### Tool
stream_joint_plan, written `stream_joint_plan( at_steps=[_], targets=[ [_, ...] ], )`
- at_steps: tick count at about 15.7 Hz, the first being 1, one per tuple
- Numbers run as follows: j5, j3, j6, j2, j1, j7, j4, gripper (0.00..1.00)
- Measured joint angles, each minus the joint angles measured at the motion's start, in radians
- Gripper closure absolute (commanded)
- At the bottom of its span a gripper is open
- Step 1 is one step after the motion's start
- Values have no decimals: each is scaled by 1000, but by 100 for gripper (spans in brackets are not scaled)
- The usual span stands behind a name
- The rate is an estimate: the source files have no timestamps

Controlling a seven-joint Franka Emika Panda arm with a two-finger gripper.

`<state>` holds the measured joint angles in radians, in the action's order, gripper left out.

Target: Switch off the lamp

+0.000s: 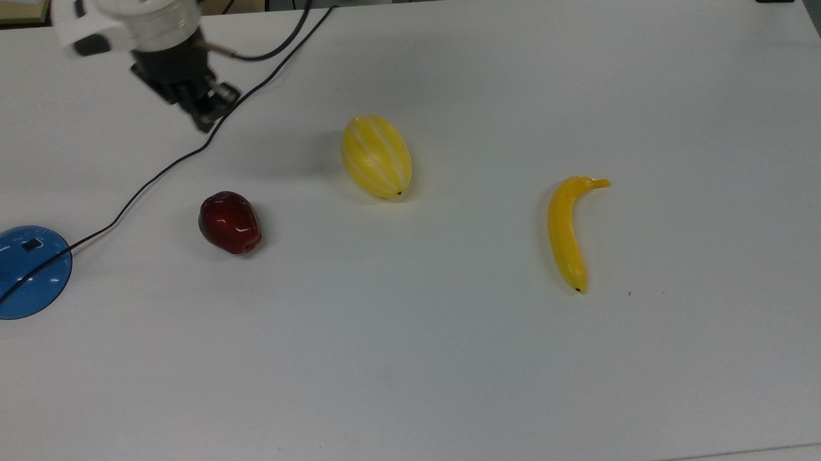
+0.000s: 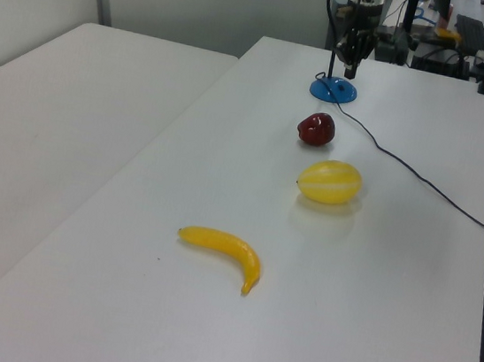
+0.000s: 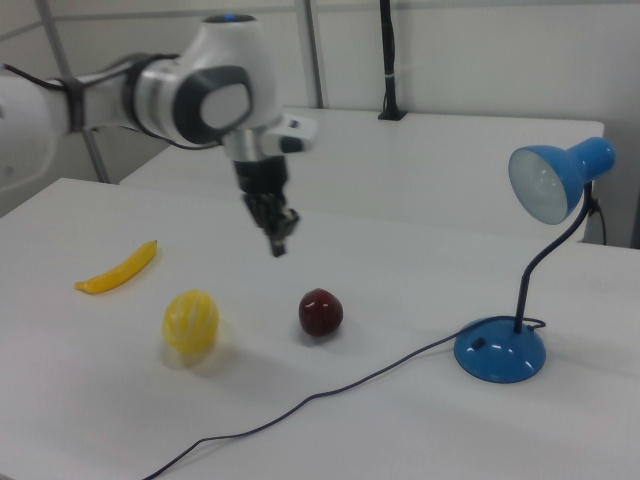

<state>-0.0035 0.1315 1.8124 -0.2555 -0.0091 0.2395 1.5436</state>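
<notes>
1. Nearest you in the left view, a yellow curved plastic banana lies flat on the white rectangular table.
2. Beyond it lies a yellow oval melon with pale stripes, on its side, well apart from the banana.
3. Next comes a dark red glossy apple, near the melon but not touching it.
4. A thin black cord runs across the table. In the top view it passes the apple on the top view's left and reaches the lamp's base.
5. Farther back stands your target, the blue desk lamp. Its flat round glossy blue base sits on the table at the top view's left edge, well apart from the apple. A small black rectangular button sits on top of the base. In the right view a thin curved neck rises from the base to a blue cone-shaped shade.
6. The black two-finger gripper on the white arm hangs in the air above the table, pointing down. In the top view it is well to the right of the lamp's base and beyond the apple. Its fingers look pressed together, with nothing between them. It touches neither the lamp nor any fruit.
</notes>
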Motion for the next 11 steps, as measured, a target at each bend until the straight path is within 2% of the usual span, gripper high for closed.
stream_joint_plan(
  at_steps=[5, 6, 7, 8, 9, 11],
  targets=[
    [39, -6, -114, 159, 102, -101, 108, 100],
    [39, -7, -124, 187, 118, -111, 129, 97],
    [39, -7, -129, 213, 133, -119, 153, 82],
    [39, -7, -129, 233, 141, -131, 173, 43],
    [39, -7, -129, 248, 144, -150, 189, 0],
    [39, -5, -129, 262, 139, -184, 201, 0]
  ],
)
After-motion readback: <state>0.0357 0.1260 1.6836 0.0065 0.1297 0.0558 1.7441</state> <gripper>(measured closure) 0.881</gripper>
